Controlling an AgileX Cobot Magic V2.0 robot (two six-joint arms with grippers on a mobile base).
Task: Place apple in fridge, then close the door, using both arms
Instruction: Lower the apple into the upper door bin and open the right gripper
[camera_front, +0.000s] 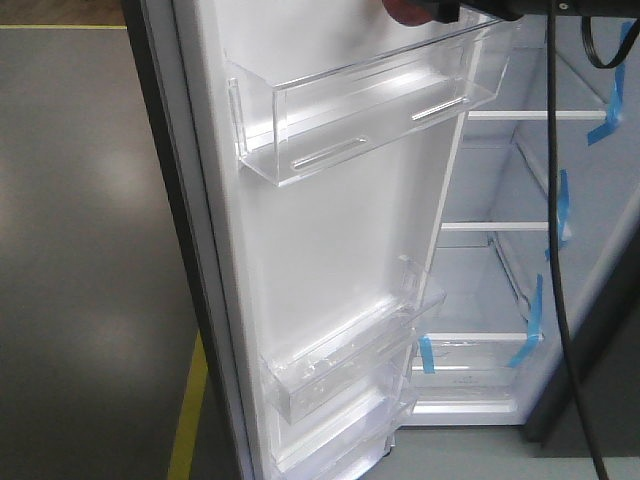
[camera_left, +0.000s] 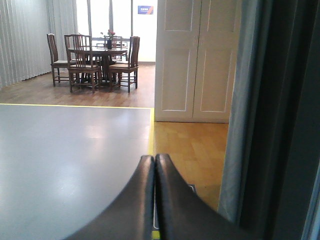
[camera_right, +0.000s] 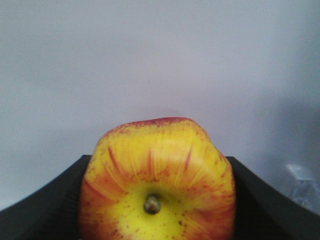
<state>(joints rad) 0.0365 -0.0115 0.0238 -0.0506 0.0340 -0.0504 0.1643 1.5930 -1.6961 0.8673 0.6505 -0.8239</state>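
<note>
The apple (camera_right: 157, 190), yellow with red streaks, fills the right wrist view with its stem toward the camera. My right gripper (camera_right: 157, 160) is shut on it, one black finger on each side, in front of a plain white surface. In the front view only a red bit of the apple (camera_front: 403, 10) and the right gripper (camera_front: 445, 8) show at the top edge, above the door's upper bin. The fridge (camera_front: 520, 260) stands open, its door (camera_front: 330, 230) swung left. My left gripper (camera_left: 154, 159) is shut and empty, beside a dark grey upright panel (camera_left: 280, 120).
Clear bins (camera_front: 360, 110) stick out from the door's inner face, a lower bin (camera_front: 350, 360) below. Shelves with blue tape strips (camera_front: 560, 205) cross the fridge interior. A black cable (camera_front: 556, 200) hangs down in front. A dining table with chairs (camera_left: 95, 60) and white cupboard doors (camera_left: 195, 60) stand farther off.
</note>
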